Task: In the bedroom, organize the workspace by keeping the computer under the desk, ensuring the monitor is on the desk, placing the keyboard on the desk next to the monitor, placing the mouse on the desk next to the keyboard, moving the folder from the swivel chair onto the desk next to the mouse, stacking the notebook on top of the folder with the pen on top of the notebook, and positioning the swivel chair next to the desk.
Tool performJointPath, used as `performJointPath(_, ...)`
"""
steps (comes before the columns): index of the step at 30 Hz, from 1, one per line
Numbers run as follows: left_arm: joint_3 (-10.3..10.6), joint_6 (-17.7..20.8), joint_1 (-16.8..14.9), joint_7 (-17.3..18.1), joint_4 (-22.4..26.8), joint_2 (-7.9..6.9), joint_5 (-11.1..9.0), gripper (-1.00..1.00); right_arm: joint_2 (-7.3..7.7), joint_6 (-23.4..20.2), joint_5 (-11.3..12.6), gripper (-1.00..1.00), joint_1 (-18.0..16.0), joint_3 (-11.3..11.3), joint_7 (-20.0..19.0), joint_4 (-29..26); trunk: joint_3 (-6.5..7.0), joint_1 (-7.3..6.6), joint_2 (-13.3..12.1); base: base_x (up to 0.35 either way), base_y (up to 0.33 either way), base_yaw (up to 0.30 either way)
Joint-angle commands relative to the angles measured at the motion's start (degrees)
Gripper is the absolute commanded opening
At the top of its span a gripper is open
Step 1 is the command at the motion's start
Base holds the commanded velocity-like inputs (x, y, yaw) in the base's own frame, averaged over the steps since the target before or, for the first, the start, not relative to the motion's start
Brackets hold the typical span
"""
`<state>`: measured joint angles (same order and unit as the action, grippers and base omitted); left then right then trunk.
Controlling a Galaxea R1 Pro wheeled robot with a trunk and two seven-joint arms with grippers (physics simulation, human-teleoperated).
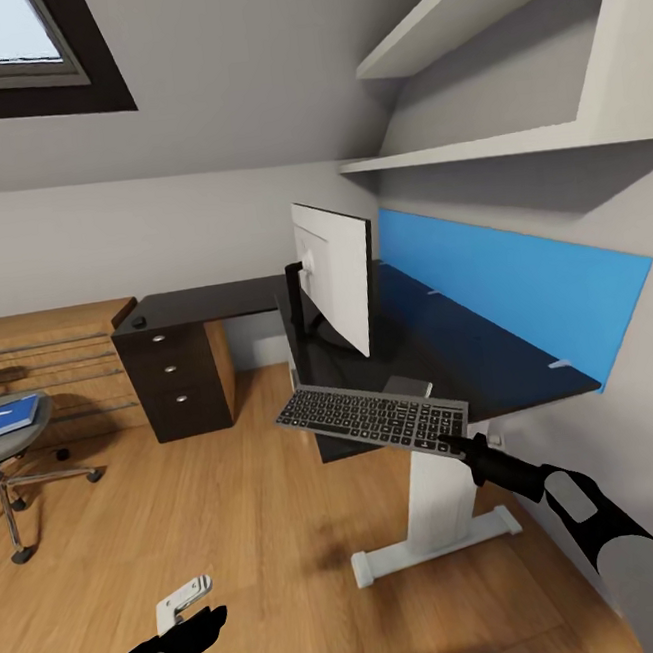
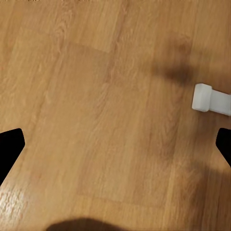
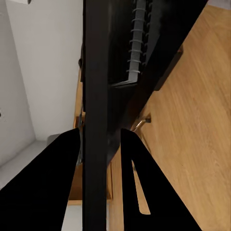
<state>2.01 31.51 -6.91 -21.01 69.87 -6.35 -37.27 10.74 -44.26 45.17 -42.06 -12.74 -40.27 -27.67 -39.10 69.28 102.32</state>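
One keyboard (image 1: 373,417), one monitor (image 1: 337,271), one desk (image 1: 450,354), one swivel chair (image 1: 2,441). The right gripper (image 1: 449,442) pinches the keyboard by its near end, fingers closed on the thin edge, holding it level in the air just off the desk's front edge, below the monitor standing on the black top. The right wrist view looks edge-on along the keyboard (image 3: 96,120) clamped between the two dark fingers. The left gripper (image 1: 192,622) hangs low over the wood floor (image 2: 96,96), fingers spread wide with nothing between them. A blue folder (image 1: 4,416) lies on the chair seat at far left. A black drawer unit (image 1: 176,372) shows three silver knobs.
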Motion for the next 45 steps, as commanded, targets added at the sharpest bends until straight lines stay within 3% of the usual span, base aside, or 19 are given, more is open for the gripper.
performJointPath(1, 0.1, 0.1, 0.0, -0.6, 0.1, -0.06, -0.6, 1.0, -0.01, -0.1, -0.4, -1.0, 0.0, -0.2, -0.1, 0.1, 0.13, -0.23, -0.4, 0.0, 0.0, 0.0)
performJointPath(14, 0.0, 0.1, 0.0, -0.7, -0.4, -0.06, -0.6, 1.0, -0.08, -0.1, -0.2, -1.0, 0.0, -0.1, -0.9, 0.0, 2.46, -3.09, -5.6, 0.0, 0.0, 0.0)
performJointPath(26, 0.0, 0.1, 0.0, -0.9, -0.4, -0.09, -0.5, 1.0, 0.18, -0.1, -0.3, -1.0, 0.0, 0.1, -1.6, 0.2, 2.46, -3.09, -5.6, 0.0, 0.0, 0.0)
performJointPath(30, 0.0, 0.1, 0.0, -1.0, -0.4, -0.07, -0.5, 1.0, 0.24, 0.0, -0.5, -1.0, 0.0, 0.2, -5.1, 1.2, 2.46, -3.09, -5.6, 0.0, 0.0, 0.0)
performJointPath(36, 0.1, 0.1, 0.0, -1.0, -0.4, -0.04, -0.5, 1.0, 0.04, 0.2, -0.6, -1.0, 0.1, 0.3, -6.0, 1.7, 2.46, -3.09, -5.6, 0.0, 0.0, 0.001)
performJointPath(45, 0.1, 0.1, 0.0, -0.9, -0.4, 0.02, -0.5, 1.0, -0.15, 0.2, -0.6, -1.0, 0.1, 2.2, -6.0, 1.7, 2.88, -3.09, -5.6, 0.0, 0.0, 0.164)
